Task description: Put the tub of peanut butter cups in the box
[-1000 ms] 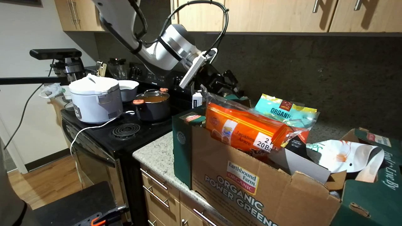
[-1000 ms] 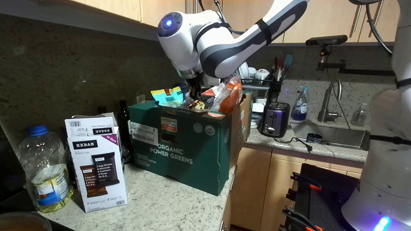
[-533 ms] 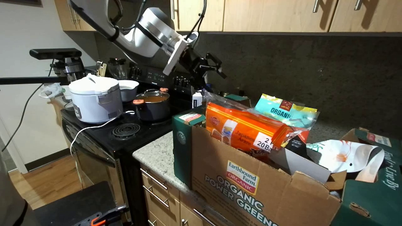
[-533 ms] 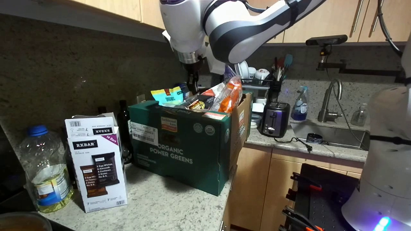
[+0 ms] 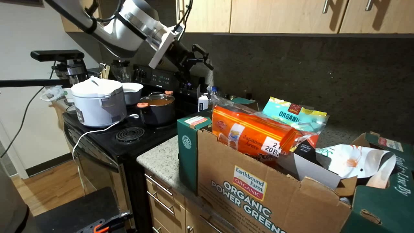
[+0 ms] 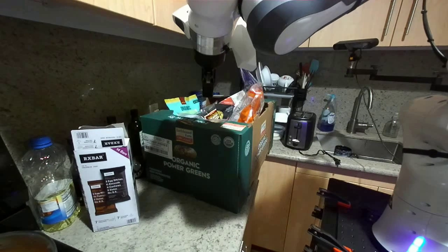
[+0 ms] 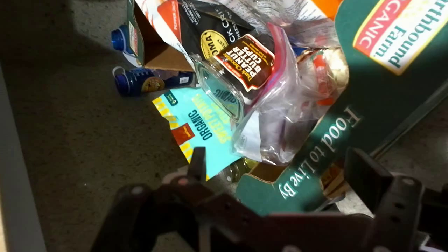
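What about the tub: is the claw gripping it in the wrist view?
No: the claw is open with its jaws wide apart, and the tub lies away from them in the box.

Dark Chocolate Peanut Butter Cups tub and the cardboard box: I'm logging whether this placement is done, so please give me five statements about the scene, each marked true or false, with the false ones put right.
1. The Dark Chocolate Peanut Butter Cups tub lies among the contents of the Earthbound Farm cardboard box. True.
2. The gripper is shut on the tub. False: its jaws stand open and hold nothing.
3. The tub's label is readable in the wrist view. True.
4. The RXBAR carton is inside the box. False: it stands on the countertop.
5. The orange Japanese Arare bag rises above the box's rim. True.
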`<state>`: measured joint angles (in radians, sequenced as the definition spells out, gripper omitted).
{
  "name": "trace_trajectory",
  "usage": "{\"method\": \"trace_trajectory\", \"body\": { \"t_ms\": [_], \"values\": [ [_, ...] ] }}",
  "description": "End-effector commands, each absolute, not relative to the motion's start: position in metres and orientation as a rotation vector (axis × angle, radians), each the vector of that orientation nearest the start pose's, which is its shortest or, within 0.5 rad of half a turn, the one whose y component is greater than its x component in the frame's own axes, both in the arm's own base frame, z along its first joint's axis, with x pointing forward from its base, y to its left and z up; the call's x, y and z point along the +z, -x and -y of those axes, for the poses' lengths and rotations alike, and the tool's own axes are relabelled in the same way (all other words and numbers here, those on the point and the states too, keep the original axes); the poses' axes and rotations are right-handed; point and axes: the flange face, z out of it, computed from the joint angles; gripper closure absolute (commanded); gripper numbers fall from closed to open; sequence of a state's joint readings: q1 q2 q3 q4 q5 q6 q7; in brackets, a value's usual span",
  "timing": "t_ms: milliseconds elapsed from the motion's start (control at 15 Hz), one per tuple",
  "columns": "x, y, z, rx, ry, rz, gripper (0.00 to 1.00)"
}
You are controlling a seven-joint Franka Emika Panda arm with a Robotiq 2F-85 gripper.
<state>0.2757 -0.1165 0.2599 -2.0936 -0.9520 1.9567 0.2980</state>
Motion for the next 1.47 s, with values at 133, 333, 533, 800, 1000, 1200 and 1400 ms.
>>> {"method": "trace_trajectory", "body": {
  "t_ms": [133, 333, 533, 800, 1000, 1200, 1400],
  "values": [
    [0.512, -0.446, -0.237, 0.375, -2.262, -0.820, 0.00],
    [0.519, -0.433, -0.243, 0.316, -2.359, -0.818, 0.00],
    [0.521, -0.423, -0.246, 0.241, -2.443, -0.762, 0.00],
    [0.521, -0.412, -0.240, 0.100, -2.466, -0.614, 0.00],
    [0.519, -0.403, -0.237, 0.033, -2.457, -0.481, 0.00],
    [0.517, -0.396, -0.240, -0.006, -2.454, -0.423, 0.00],
    [0.513, -0.398, -0.240, 0.010, -2.440, -0.466, 0.00]
  ]
}}
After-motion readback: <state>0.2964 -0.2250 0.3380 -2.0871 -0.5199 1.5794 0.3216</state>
